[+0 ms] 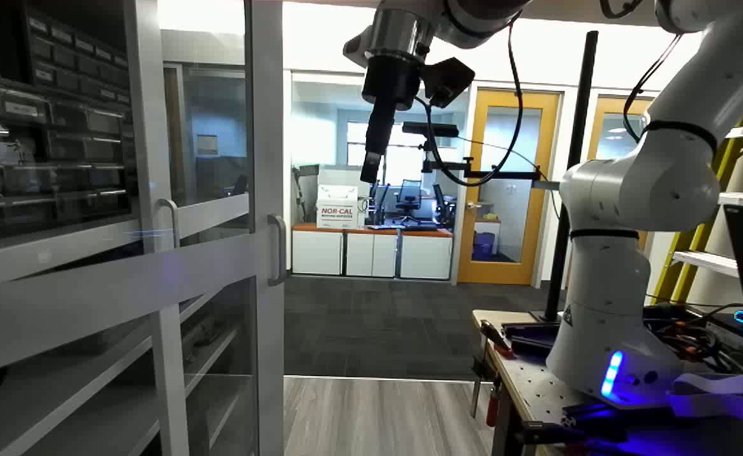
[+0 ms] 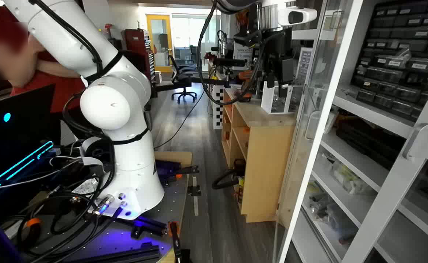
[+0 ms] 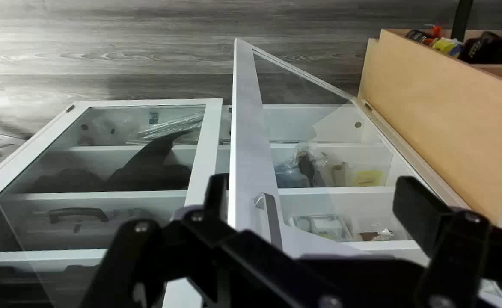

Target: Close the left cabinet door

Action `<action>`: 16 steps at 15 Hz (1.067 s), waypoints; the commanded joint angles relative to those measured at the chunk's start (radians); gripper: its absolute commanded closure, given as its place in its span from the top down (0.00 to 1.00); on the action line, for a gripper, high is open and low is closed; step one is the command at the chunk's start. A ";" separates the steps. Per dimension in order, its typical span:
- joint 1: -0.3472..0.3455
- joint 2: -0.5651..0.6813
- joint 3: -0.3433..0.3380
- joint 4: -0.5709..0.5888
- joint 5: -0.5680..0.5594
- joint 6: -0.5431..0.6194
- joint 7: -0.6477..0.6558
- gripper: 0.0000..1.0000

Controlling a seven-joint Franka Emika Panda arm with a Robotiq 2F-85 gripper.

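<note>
One closure is required; none is yet achieved.
The left cabinet door (image 3: 246,128) is found swung out from the cabinet (image 2: 374,115), its hinged side beside the wooden shelf unit (image 3: 439,119); the neighbouring door (image 3: 208,141) appears shut. The pincer (image 3: 313,192) is positioned near the left door's handle (image 3: 273,218), jaws apart, with nothing seen clamped; whether the door is touched cannot be told. No part of the closing can be confirmed as done; the inward swing, until the door is seated against the cabinet, is judged to remain.
</note>
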 commanded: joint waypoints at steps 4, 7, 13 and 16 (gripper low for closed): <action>0.002 0.001 -0.002 0.002 -0.001 -0.003 0.001 1.00; 0.002 0.001 -0.002 0.002 -0.001 -0.003 0.001 1.00; -0.024 0.022 0.034 0.007 -0.009 0.037 0.098 1.00; -0.026 0.039 0.042 0.012 0.000 0.052 0.126 1.00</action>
